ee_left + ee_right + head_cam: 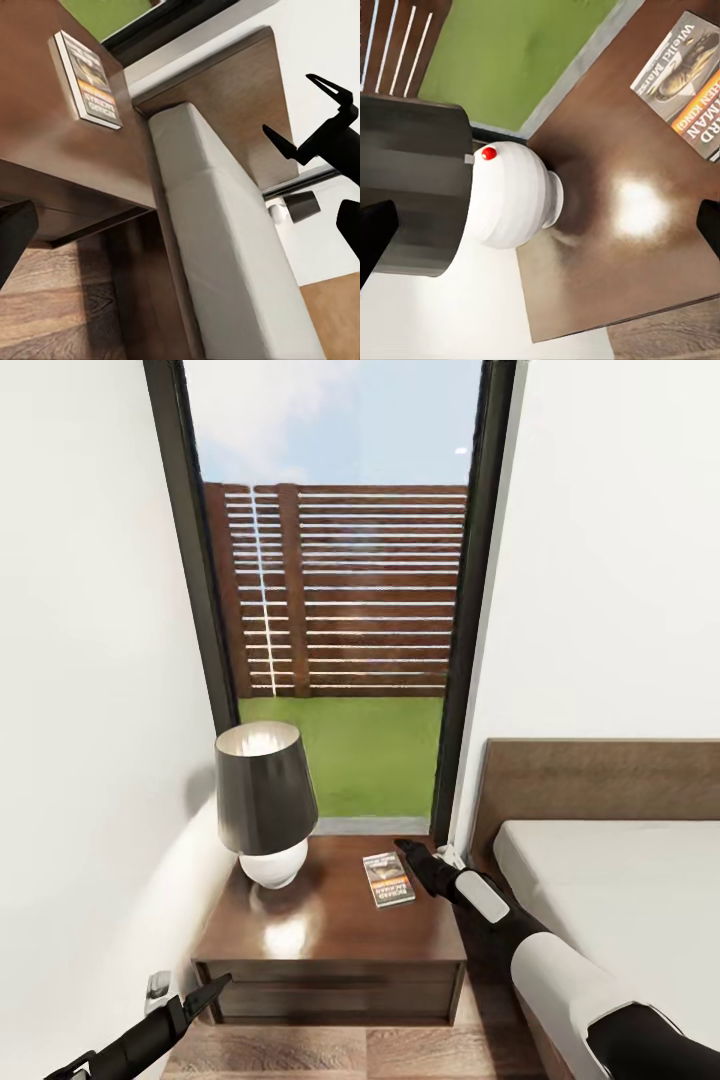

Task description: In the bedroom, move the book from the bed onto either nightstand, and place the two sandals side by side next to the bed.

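The book (388, 880), a thin paperback with an orange band, lies flat on the right part of the dark-brown nightstand (330, 945), close to the bed (620, 900). My right gripper (408, 852) hovers open just beyond the book's right edge, with nothing between its fingers. The left wrist view shows the book (86, 79) on the nightstand top (45, 150), and the right gripper (286, 103) spread open above the mattress (217, 240). My left gripper (215, 988) is low, in front of the nightstand's left corner, open and empty. The sandals are out of view.
A dark-shaded lamp (262, 800) with a white base stands on the nightstand's left half. Behind is a tall black-framed window (340, 610), with a white wall on the left. The headboard (600, 780) rises at the right. Wood-plank floor (330, 1055) lies before the nightstand.
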